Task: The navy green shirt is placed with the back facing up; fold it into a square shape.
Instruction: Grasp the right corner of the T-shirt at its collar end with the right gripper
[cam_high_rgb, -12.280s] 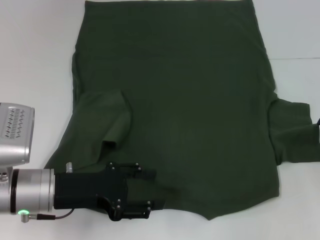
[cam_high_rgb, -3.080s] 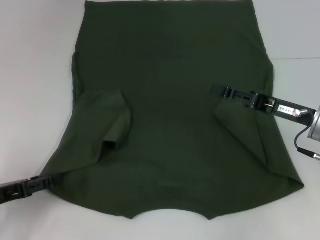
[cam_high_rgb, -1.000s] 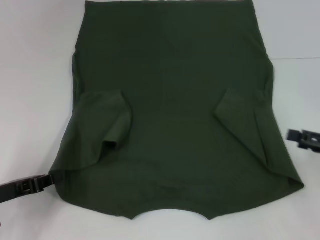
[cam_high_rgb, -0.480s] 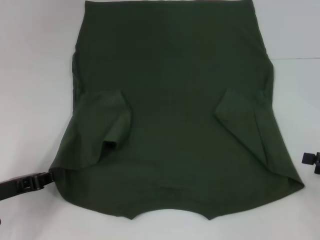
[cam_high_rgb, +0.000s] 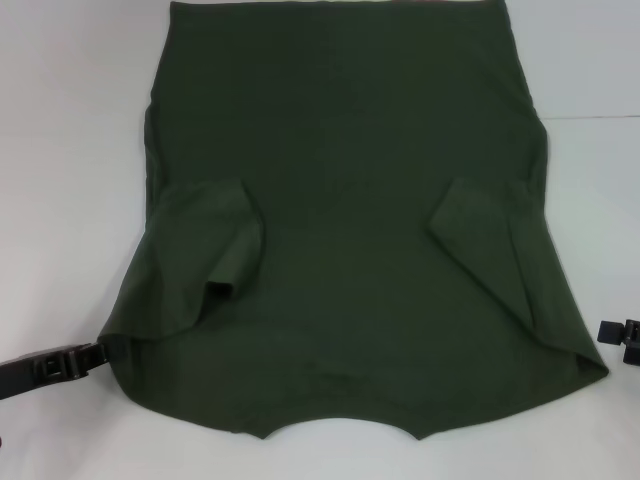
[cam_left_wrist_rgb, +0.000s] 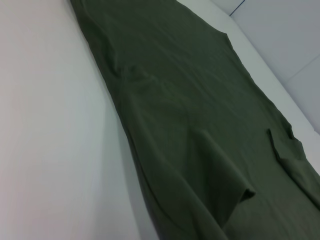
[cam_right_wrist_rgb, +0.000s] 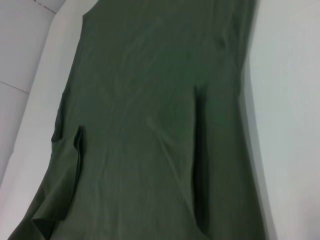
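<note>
The navy green shirt (cam_high_rgb: 340, 180) lies flat on the white table, its curved neckline (cam_high_rgb: 340, 428) at the near edge and its hem at the far edge. Both sleeves are folded inward onto the body: the left sleeve (cam_high_rgb: 205, 250) and the right sleeve (cam_high_rgb: 490, 240). My left gripper (cam_high_rgb: 60, 366) lies low at the near left, its tip meeting the shirt's shoulder corner (cam_high_rgb: 108, 345). Only a bit of my right gripper (cam_high_rgb: 620, 333) shows at the right edge, just clear of the shirt's near right corner (cam_high_rgb: 595, 365). Both wrist views show only the shirt (cam_left_wrist_rgb: 200, 125) (cam_right_wrist_rgb: 150, 125) and table.
The white table (cam_high_rgb: 70, 150) shows bare on both sides of the shirt and in a narrow strip along the near edge. A thin seam line (cam_high_rgb: 590, 117) crosses the table at the far right.
The right sleeve has been folded in onto the shirt. My right gripper has since drawn back to the right edge and dropped a little nearer. The left gripper has moved to the corner.
</note>
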